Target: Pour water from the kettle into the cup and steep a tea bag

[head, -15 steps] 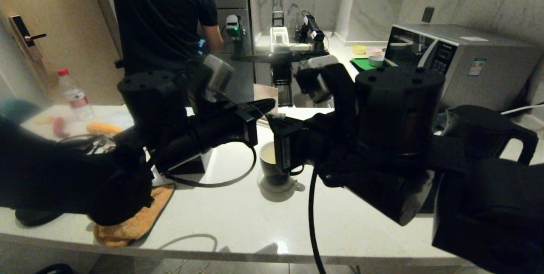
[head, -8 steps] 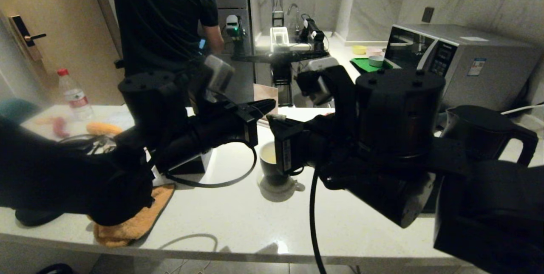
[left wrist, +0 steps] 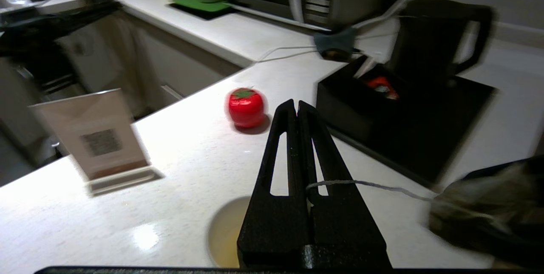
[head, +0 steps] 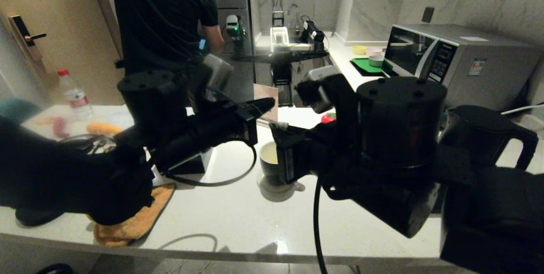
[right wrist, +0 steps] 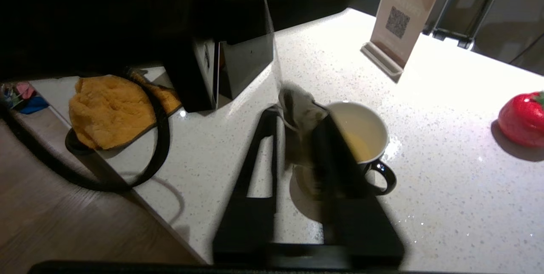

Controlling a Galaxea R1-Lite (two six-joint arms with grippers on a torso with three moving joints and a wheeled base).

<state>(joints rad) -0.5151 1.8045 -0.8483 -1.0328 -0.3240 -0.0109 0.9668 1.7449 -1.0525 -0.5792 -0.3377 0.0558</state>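
Observation:
The black cup (head: 269, 164) stands mid-counter with pale yellowish water (right wrist: 360, 145) in its white inside. My right gripper (right wrist: 297, 114) hovers just above the cup's (right wrist: 374, 138) rim, shut on the greyish-green tea bag (right wrist: 299, 108). The bag's string (left wrist: 374, 185) runs up to my left gripper (left wrist: 296, 105), which is shut on it higher up and slightly further back. In the head view the two grippers, left (head: 271, 104) and right (head: 277, 128), nearly meet over the cup. At the right, the black kettle (head: 482, 134) stands upright on its tray.
A black tissue box (head: 189, 164) and orange cloth (head: 127, 225) lie left of the cup. A QR sign (head: 266, 95) and red tomato-shaped object (head: 328, 117) sit behind it. A black tray (left wrist: 403, 117), the microwave (head: 463, 61) and a standing person (head: 161, 19) are further off.
My right gripper has sunk a little toward the cup with the tea bag, uncovering the red object behind it. My left gripper has barely moved.

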